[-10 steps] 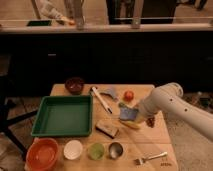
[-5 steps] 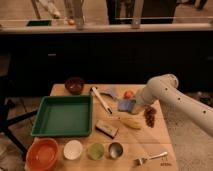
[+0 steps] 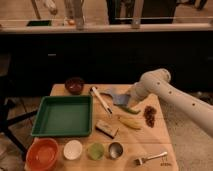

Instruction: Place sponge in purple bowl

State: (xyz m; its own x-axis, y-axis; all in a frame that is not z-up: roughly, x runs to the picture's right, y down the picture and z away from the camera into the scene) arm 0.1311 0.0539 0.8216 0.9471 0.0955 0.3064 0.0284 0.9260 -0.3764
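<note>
Jaws pinch shut on the sponge (image 3: 116, 95), which sticks out leftward from the gripper (image 3: 124, 98) at the end of the white arm (image 3: 165, 92). It looks lifted off the table (image 3: 150, 140), though the height cannot be told for sure.

The step in hand is the carry to the bowl, I judge. From left to right, this is what it has to deal with:

- The purple bowl (image 3: 75, 85) sits at the table's far left corner, just behind the green tray (image 3: 62, 116). It is small, so the sponge should be centred over its mouth before letting go, and low enough not to bounce off the rim.
- The white-handled brush (image 3: 101, 100) lies slantwise between bowl and sponge. The path crosses it, so keep the sponge high enough to pass over the handle, and descend only once past it.
- The sponge is near that brush, on its right, and well apart from the bowl.
- The gripper is just right of the sponge, above a green thing (image 3: 133, 110) lying on the table.

The pad is soft and held by one edge, so it may droop. A steady, unhurried move left should keep it from swinging or slipping out.
</note>
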